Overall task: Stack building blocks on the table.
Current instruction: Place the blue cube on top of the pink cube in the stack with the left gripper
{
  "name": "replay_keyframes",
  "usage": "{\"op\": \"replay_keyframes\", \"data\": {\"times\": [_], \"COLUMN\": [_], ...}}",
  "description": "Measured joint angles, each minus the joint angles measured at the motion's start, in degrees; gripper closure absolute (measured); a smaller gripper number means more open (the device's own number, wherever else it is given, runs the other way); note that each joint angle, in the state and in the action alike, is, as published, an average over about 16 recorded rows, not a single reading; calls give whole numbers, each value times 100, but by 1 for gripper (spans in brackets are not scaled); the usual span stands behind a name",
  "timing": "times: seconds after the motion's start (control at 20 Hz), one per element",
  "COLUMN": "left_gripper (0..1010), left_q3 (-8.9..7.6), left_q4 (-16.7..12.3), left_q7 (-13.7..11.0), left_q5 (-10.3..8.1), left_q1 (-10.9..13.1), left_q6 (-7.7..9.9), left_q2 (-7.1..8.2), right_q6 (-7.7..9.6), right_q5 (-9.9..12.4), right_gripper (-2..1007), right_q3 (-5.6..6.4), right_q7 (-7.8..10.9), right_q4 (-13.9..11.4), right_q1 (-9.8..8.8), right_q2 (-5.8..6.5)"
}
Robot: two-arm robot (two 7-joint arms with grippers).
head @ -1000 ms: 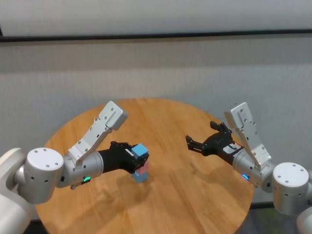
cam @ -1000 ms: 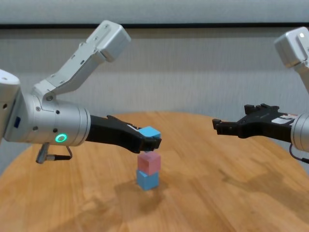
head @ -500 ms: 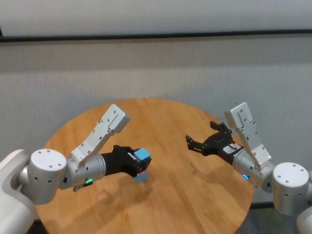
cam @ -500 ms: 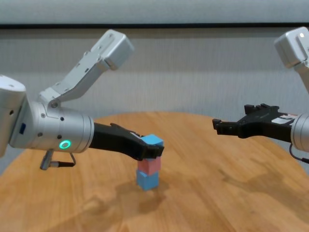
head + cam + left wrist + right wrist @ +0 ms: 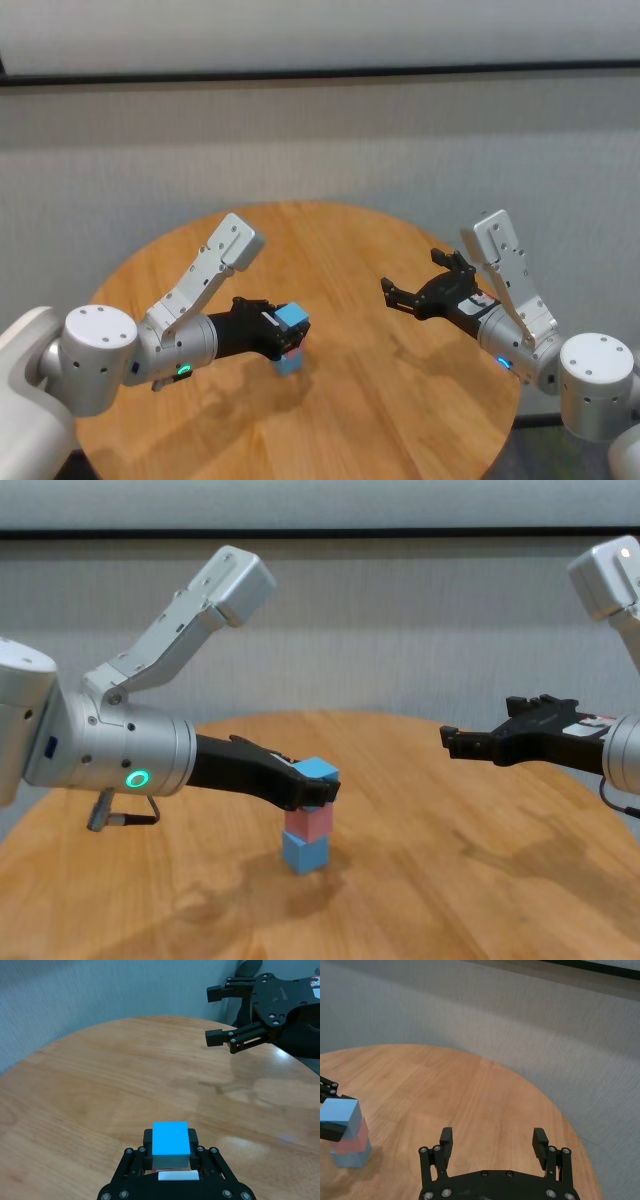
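Lowered since a second ago, the left gripper (image 5: 312, 792) now sets its blue cube (image 5: 317, 772) on the pink cube (image 5: 308, 821), jaws clamped on its sides. Pink sits on another blue cube (image 5: 304, 853) on the table (image 5: 480, 880) — a vertical column near mid-table, faces roughly aligned. Well apart, the right gripper (image 5: 447, 743) hovers — jaws wide, holding nothing.

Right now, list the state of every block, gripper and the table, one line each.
Top blue block: clamped in the left gripper, on or just above the pink block; contact unclear.
Pink block: resting on the bottom blue block.
Bottom blue block: on the table, base of the stack.
Left gripper: shut on the top blue block.
Right gripper: open, empty, held above the table, away from the stack.
Table: bearing the stack.
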Motion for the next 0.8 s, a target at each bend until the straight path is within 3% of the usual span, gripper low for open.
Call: {"op": "replay_keyframes", "data": {"times": [0.8], "left_gripper": [597], "left_q3": [5], "left_q4": [111], "left_q7": [36], "left_q5": [-9], "left_q1": [-63], "left_q6": [-23], "left_q2": [-34], "right_q6": [0], "right_q5": [0], "right_gripper": [0], "right_q3": [0], "right_q7": [0], "right_q4": [0], "right_q1": [0], "right_q2": [0]}}
